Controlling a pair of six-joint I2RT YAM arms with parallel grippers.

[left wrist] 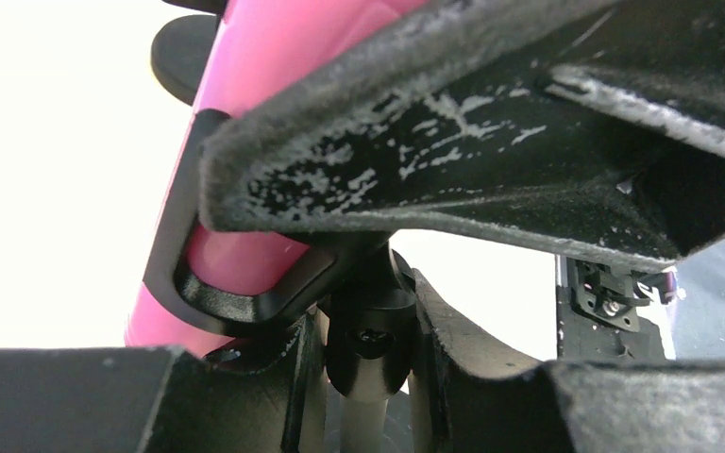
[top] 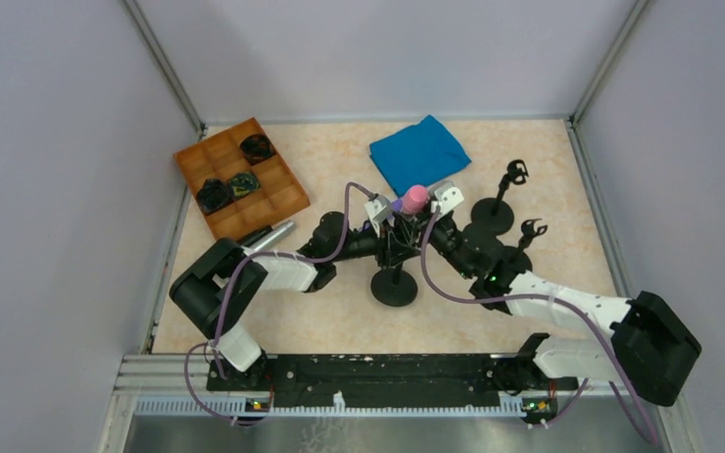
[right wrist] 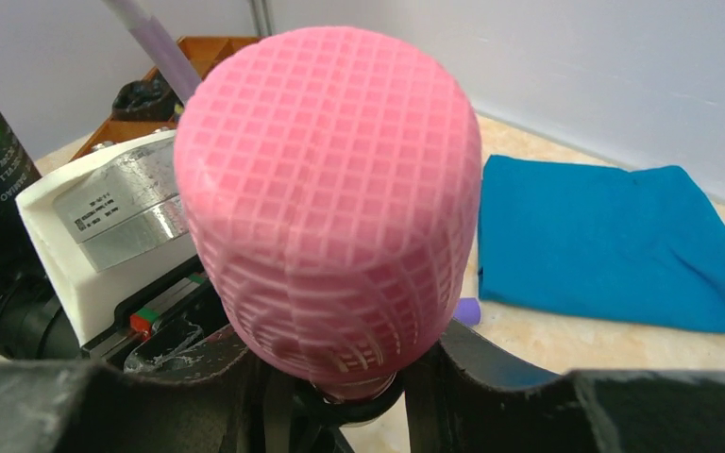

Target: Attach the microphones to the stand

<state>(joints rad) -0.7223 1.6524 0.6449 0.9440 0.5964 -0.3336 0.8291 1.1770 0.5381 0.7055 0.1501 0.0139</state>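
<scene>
On the surface (top: 340, 316) we logged: centre stand (top: 395, 286), pinched by the left tool (left wrist: 368, 387); pink microphone (top: 414, 198), seated in that stand's clip (left wrist: 245, 304), right tool (right wrist: 340, 401) clamped round it; silver microphone (top: 271, 235), loose at 9 o'clock; purple microphone, loose under the left arm. We judged one nearly attached, two outstanding.

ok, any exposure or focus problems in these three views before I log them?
Left wrist: the table behind the pink microphone is blown out to plain white, no texture left. Right wrist: the microphone head fills most of the frame, grid sharp; the blue cloth is well exposed. Top external: even light, soft shadows, no glare.
</scene>
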